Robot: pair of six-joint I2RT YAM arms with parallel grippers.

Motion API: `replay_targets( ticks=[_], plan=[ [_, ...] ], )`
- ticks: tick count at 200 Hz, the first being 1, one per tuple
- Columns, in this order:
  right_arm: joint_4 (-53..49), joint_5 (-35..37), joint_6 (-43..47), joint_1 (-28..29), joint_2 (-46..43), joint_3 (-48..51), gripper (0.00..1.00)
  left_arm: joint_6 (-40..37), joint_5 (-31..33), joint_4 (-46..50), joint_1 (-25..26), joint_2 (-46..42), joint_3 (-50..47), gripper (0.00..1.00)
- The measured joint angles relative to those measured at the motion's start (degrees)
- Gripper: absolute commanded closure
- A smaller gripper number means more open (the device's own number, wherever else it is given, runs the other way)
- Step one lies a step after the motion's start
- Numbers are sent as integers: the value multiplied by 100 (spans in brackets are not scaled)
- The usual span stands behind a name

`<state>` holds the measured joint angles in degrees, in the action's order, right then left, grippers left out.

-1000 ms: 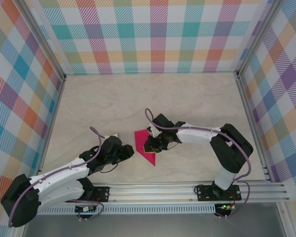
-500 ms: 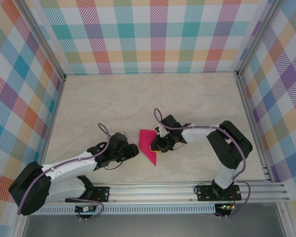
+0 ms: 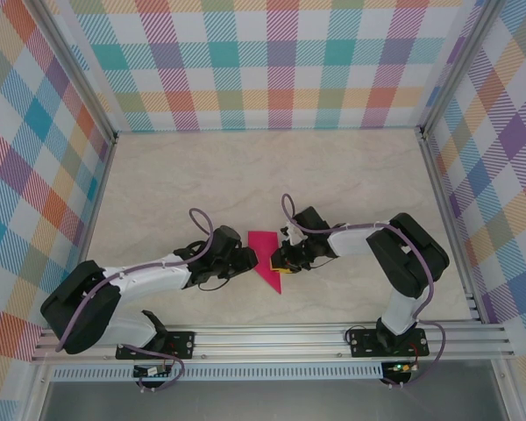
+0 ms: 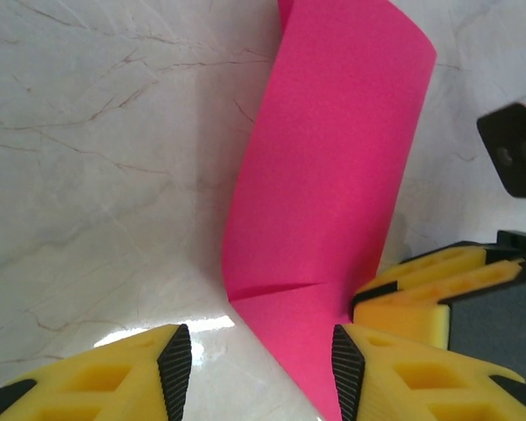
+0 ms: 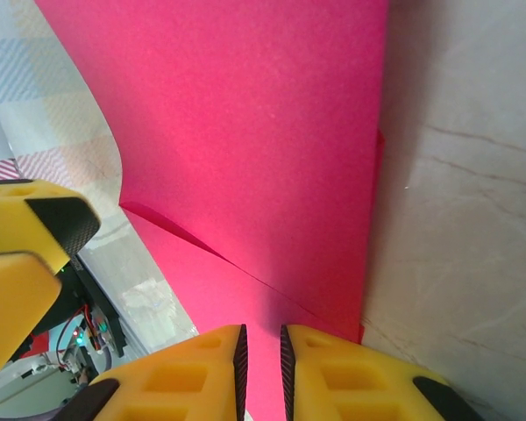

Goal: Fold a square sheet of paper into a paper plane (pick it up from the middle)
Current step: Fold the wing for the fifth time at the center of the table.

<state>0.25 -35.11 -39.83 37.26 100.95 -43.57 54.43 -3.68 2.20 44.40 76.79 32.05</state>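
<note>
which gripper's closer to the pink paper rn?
Right. The right gripper is slightly open over the pink paper at its edge; the left gripper stands open around its near corner.

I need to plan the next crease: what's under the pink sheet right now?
The marble tabletop lies under the pink sheet. The right gripper is slightly open over its edge. Whatever lies beneath the flat part is covered.

The worktop (image 3: 202, 175) lies bare toward the far wall and both sides. Midway, the left hand (image 3: 245, 260) and right hand (image 3: 278, 260) crowd the square sheet of paper (image 3: 265, 254) from either side, leaving a narrow gap between them.
</note>
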Motion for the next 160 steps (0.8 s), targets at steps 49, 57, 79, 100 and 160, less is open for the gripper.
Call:
replay_targets(
  ticks=[49,57,79,100,160],
  plan=[
    [404,-249,-170,-131,7,201,79,197,26,-350,-11,219,9,52],
    [422,-275,-179,-140,15,203,79,214,0,-439,-11,348,9,52],
    [498,-350,-264,-166,28,234,79,254,-136,-691,-17,662,9,53],
    [535,-420,-321,-195,55,234,79,282,-184,-743,-39,726,17,54],
    [555,-483,-323,-212,63,234,79,264,-505,-1316,-48,977,70,61]
  ],
)
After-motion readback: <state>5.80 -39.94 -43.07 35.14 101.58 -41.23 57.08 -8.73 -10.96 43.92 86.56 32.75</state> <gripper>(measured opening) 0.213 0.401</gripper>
